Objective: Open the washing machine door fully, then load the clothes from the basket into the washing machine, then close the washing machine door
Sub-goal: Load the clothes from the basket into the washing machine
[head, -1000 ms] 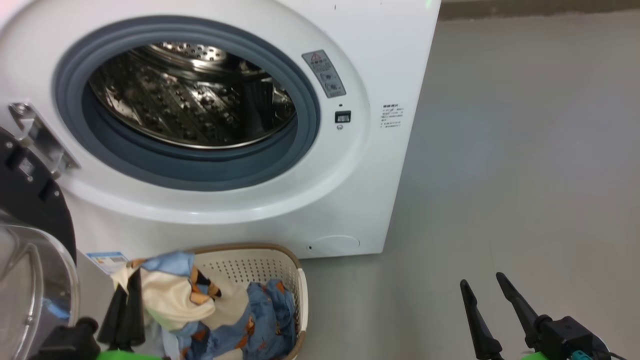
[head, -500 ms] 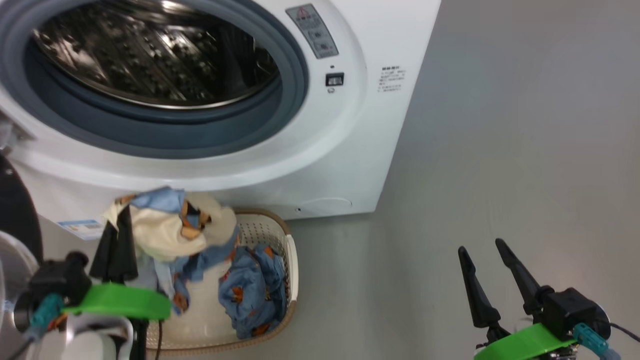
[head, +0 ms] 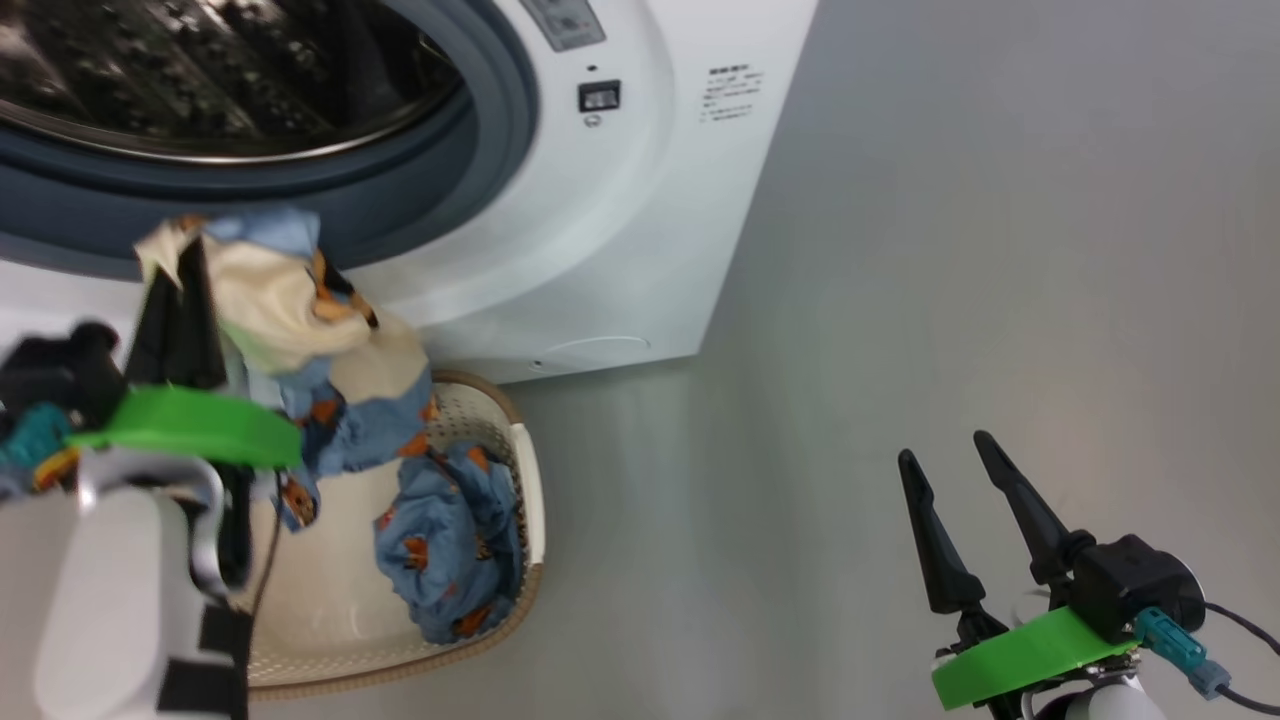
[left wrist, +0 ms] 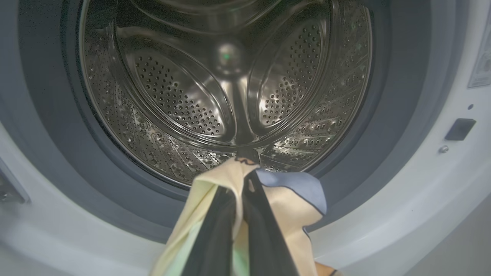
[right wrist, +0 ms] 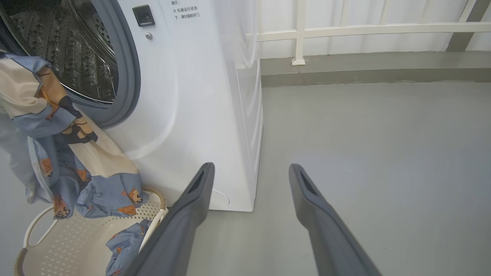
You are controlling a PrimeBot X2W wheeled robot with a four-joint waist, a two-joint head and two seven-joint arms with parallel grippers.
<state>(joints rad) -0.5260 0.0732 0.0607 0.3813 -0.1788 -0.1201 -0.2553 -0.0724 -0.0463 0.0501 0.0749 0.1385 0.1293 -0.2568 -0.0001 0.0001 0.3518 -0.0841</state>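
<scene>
The left end effector (head: pixel 186 262) is clamping tight on a cream-and-blue piece of the clothes (head: pixel 275 300), lifting it before the washing machine (head: pixel 620 200) opening, above the basket (head: pixel 527 480), where blue cloth is lying. The right end effector (head: pixel 943 447) is hanging wide apart over the floor (head: pixel 950 250).

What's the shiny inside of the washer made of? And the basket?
The drum looks like polished steel: mirror-bright grey metal, punched with many small holes. The basket seems to be matte cream plastic, moulded with rows of holes. Its brown rim only looks woven.
</scene>
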